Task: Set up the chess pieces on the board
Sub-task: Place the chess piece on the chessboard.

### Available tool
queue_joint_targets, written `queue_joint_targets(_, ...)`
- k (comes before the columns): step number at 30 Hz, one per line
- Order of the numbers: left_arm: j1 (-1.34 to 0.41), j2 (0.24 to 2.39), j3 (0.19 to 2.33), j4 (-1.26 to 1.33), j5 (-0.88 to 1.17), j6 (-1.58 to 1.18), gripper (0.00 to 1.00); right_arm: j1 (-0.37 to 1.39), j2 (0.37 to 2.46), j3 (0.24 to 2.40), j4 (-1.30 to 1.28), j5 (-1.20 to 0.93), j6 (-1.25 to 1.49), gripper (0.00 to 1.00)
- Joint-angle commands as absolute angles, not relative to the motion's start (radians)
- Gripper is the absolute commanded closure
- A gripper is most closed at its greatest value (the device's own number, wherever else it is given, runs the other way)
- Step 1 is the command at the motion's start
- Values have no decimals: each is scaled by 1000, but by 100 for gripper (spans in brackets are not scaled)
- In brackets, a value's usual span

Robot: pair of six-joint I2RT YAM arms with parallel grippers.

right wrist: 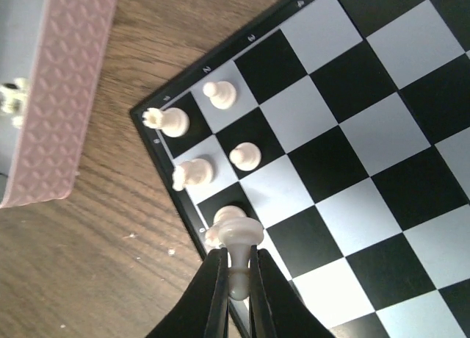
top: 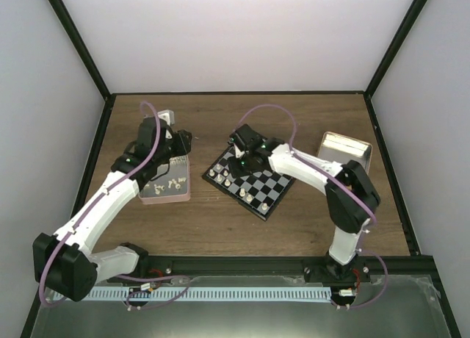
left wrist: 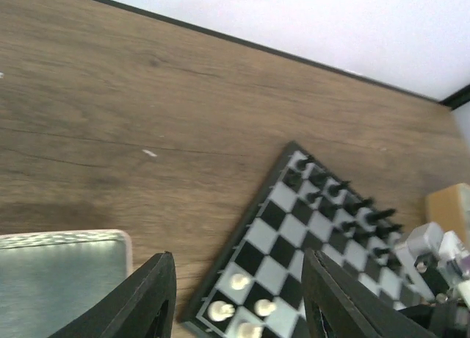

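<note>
Reaching over board (right wrist: 352,132) | right pincer (right wrist: 236,279) clenched on white piece (right wrist: 239,239) | left pincer (left wrist: 239,286) released

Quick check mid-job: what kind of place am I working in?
Probably a lab test cell, not a home: a wooden table closed in by plain white walls and black frame posts, with a chessboard laid out on it.
</note>
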State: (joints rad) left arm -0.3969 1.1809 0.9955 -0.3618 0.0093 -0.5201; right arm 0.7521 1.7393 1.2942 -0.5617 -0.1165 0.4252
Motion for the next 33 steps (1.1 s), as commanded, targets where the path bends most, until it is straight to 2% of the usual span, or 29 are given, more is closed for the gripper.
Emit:
queue_joint_targets(1,-390,1160,1011,-439,-119,-340,51,742,1840,1437,-760,-109,357,99)
queue_joint_targets(11,-389,1089,996,-456,-189,-304,50,739,2006,1615,-873,-113,324,99)
queue_joint_targets(16,-389,1072,998,-473,-272,-313,49,739,2033,1622,-879,-96,332,97)
queue_joint_targets(29,-389,1064,995,-473,-298,-324,49,739,2053,1594,-828,-109,332,95)
queue_joint_targets(33,-387,1063,995,-472,-300,-325,49,739,2054,1594,-832,-104,332,88)
